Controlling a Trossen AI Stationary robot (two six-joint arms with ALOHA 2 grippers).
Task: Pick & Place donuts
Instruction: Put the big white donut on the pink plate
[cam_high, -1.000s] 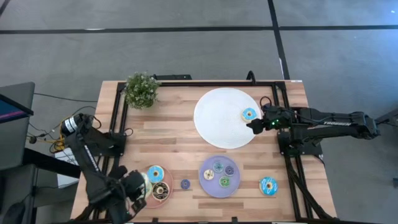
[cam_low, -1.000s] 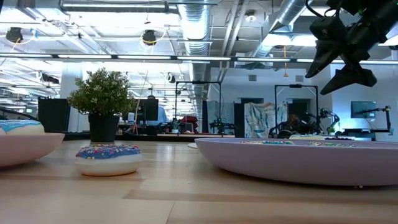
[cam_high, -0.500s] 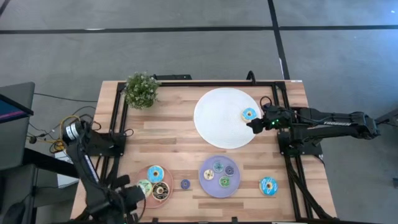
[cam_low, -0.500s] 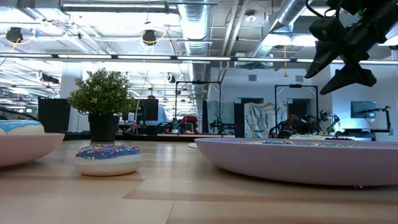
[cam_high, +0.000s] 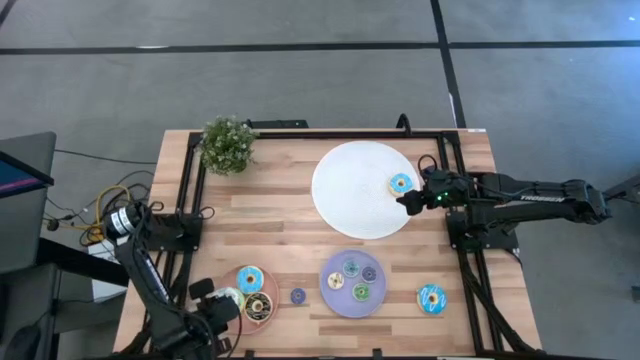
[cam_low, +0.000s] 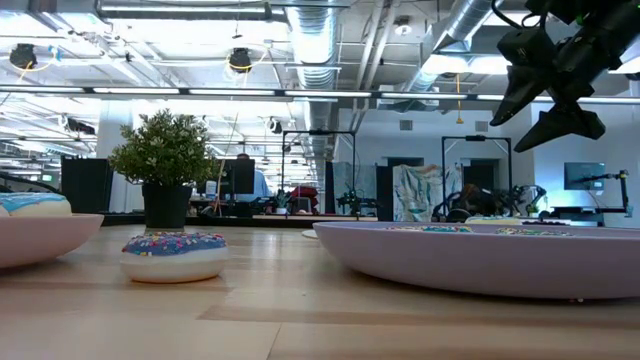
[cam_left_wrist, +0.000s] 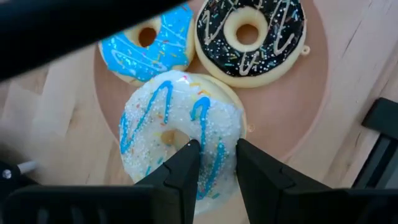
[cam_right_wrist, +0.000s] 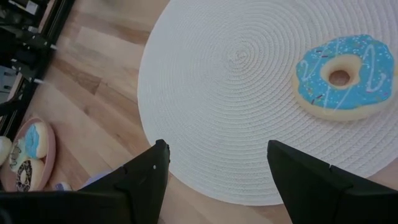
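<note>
We see the left gripper (cam_left_wrist: 213, 163) nearly closed, its fingertips (cam_left_wrist: 188, 154) pinching one side of the ring of a white-iced donut with blue stripes (cam_left_wrist: 180, 134), one finger dipping into the hole. That donut sits tilted at the edge of a pink plate (cam_left_wrist: 292, 118); just beyond the fingers lie a blue-iced donut (cam_left_wrist: 152, 46) and a chocolate donut (cam_left_wrist: 252, 37) on the same plate. The left arm folds back along the table's near left corner, its wrist pointing down. The right gripper (cam_right_wrist: 214, 165) hangs with fingers spread wide and empty above the woven white mat (cam_right_wrist: 249, 93), the arm stretched in level from the right; a blue donut with white drizzle (cam_right_wrist: 343, 76) rests on the mat just ahead of it.
</note>
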